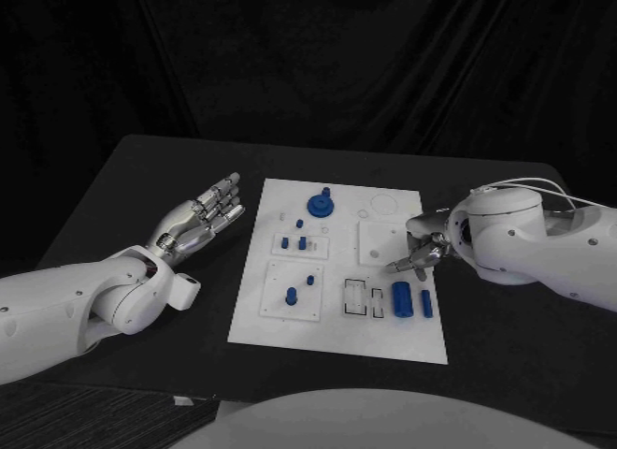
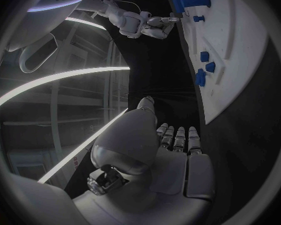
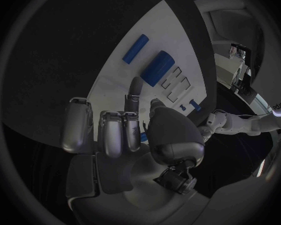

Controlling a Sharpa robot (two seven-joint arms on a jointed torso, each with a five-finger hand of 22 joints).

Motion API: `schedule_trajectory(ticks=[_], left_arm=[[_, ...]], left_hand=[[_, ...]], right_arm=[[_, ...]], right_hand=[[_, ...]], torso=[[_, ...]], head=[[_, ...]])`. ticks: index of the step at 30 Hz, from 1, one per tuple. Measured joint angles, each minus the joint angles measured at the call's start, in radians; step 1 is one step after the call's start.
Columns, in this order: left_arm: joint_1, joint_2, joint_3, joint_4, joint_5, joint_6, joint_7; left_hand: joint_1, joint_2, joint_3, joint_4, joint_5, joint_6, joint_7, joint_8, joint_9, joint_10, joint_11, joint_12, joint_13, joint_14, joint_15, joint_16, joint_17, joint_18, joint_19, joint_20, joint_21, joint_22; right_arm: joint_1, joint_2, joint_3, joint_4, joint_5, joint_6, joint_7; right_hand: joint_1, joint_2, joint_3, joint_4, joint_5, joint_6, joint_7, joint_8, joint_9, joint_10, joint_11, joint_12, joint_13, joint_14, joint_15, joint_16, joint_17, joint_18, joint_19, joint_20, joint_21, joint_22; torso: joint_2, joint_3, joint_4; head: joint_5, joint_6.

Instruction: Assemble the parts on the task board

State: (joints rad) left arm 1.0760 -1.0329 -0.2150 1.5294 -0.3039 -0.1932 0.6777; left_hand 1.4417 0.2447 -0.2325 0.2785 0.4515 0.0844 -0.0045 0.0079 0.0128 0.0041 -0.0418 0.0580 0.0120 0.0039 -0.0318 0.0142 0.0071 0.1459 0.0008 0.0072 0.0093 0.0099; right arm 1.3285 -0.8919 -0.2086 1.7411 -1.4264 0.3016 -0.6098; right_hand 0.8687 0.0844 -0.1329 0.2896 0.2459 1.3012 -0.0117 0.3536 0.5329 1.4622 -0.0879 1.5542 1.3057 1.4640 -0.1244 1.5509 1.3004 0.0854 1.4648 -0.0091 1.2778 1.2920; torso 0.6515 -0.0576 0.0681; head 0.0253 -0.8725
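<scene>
The white task board (image 1: pixel 338 327) lies in the middle of the black bench (image 1: pixel 147 178), with blue parts (image 1: pixel 403 301) spread across it. The left hand (image 1: pixel 204 217) hovers beside the board's left edge, fingers stretched out, apart and holding nothing. The right hand (image 1: pixel 423 248) hangs over the board's right side with its fingers (image 1: pixel 406 267) curled downward; whether they pinch a part cannot be told.
</scene>
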Motion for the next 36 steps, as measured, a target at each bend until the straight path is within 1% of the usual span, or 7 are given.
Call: schedule_trajectory(ticks=[4,6,7,12,17,34,36], left_arm=[[0.000,0.002,0.000,-0.001,0.000,0.000,0.000],[0.000,0.003,0.000,-0.001,0.000,0.000,0.000],[0.000,0.003,0.000,-0.001,0.000,0.000,0.000],[-0.001,0.004,0.000,-0.002,0.000,0.000,0.000],[-0.001,0.004,0.000,-0.004,0.000,0.000,0.000],[-0.001,0.006,0.000,-0.007,0.001,0.001,0.000],[-0.002,0.006,0.000,-0.007,0.001,0.001,0.000]], left_hand=[[0.000,0.000,0.000,0.000,0.011,0.010,0.010,0.000,0.000,0.003,0.003,0.000,0.000,0.000,0.000,0.000,0.000,0.000,0.000,0.000,0.000,0.000],[0.000,0.000,0.000,0.000,0.011,0.010,0.010,0.000,0.000,0.003,0.003,0.000,0.000,-0.014,0.014,0.000,0.000,0.000,0.000,0.000,0.000,0.000],[0.000,0.000,0.000,0.000,0.011,0.010,0.010,0.000,0.000,-0.002,0.007,0.000,0.000,-0.014,0.014,0.000,0.000,0.000,0.000,0.001,0.000,0.000],[0.000,0.000,0.000,0.000,0.011,0.010,0.010,0.000,0.000,-0.006,0.012,0.000,0.000,-0.005,0.023,0.000,0.000,0.000,0.000,0.001,0.000,0.000],[0.000,0.000,0.000,0.000,0.011,-0.002,0.022,0.000,0.000,-0.001,0.017,0.000,0.000,-0.005,0.023,0.000,0.000,0.000,-0.010,0.011,0.000,0.000],[0.011,0.011,0.000,0.000,0.011,0.007,0.032,0.000,0.000,0.003,0.028,0.001,0.000,0.002,0.037,0.000,0.000,0.000,-0.002,0.020,0.000,0.000],[0.011,0.011,0.000,0.000,0.011,0.007,0.032,0.000,0.000,0.003,0.028,0.001,0.000,0.002,0.038,0.000,0.000,0.000,-0.002,0.020,0.000,0.000]], right_arm=[[-0.007,0.000,0.000,0.000,0.002,0.012,-0.004],[-0.012,0.000,0.000,0.000,0.003,0.017,-0.006],[-0.014,0.000,0.000,0.000,0.004,0.019,-0.006],[-0.026,-0.002,0.000,0.000,0.006,0.026,-0.009],[-0.036,-0.005,0.000,0.002,0.008,0.028,-0.010],[-0.060,-0.011,0.000,0.015,0.010,0.008,-0.011],[-0.064,-0.011,0.000,0.016,0.010,-0.003,-0.011]], right_hand=[[0.000,0.000,-0.042,0.001,-0.020,-0.043,0.015,-0.053,-0.023,0.015,0.015,0.000,0.000,0.001,0.002,0.000,0.000,0.000,0.000,0.000,0.000,0.000],[0.000,0.000,-0.043,0.001,-0.027,-0.049,0.020,-0.075,-0.032,0.015,0.015,0.000,0.000,0.008,0.009,0.000,0.000,0.000,0.000,0.000,0.000,0.000],[0.000,0.000,-0.043,0.001,-0.027,-0.053,0.025,-0.088,-0.039,0.001,0.029,0.000,0.000,0.009,0.013,0.000,0.000,0.000,0.000,0.000,0.000,0.000],[0.000,0.000,-0.043,0.001,-0.038,-0.074,0.025,-0.113,-0.050,0.001,0.029,0.000,0.000,0.004,0.018,0.000,0.000,0.000,0.004,0.011,0.000,0.000],[0.000,0.000,-0.043,0.001,-0.043,-0.090,0.039,-0.126,-0.060,0.008,0.036,0.000,0.000,0.004,0.019,0.000,0.000,0.000,-0.002,0.016,0.000,0.000],[0.000,0.000,-0.043,0.001,-0.042,-0.097,0.040,-0.151,-0.065,0.008,0.037,0.000,0.000,0.010,0.026,0.000,0.000,0.000,-0.002,0.017,0.000,0.000],[0.019,-0.019,-0.043,0.001,-0.029,-0.092,0.035,-0.151,-0.065,0.008,0.037,0.000,0.000,0.010,0.026,0.000,0.000,0.000,-0.002,0.017,-0.009,0.000]], torso=[[0.000,0.0000,0.0000],[0.000,0.0000,0.0000],[0.000,0.0000,0.0000],[0.000,0.0001,-0.0003],[0.000,0.0001,-0.0005],[0.000,0.0001,-0.0008],[0.000,0.0001,-0.0008]], head=[[-0.002,0.000],[-0.002,0.000],[-0.002,0.000],[0.002,0.000],[0.008,0.000],[0.020,0.000],[0.021,0.000]])
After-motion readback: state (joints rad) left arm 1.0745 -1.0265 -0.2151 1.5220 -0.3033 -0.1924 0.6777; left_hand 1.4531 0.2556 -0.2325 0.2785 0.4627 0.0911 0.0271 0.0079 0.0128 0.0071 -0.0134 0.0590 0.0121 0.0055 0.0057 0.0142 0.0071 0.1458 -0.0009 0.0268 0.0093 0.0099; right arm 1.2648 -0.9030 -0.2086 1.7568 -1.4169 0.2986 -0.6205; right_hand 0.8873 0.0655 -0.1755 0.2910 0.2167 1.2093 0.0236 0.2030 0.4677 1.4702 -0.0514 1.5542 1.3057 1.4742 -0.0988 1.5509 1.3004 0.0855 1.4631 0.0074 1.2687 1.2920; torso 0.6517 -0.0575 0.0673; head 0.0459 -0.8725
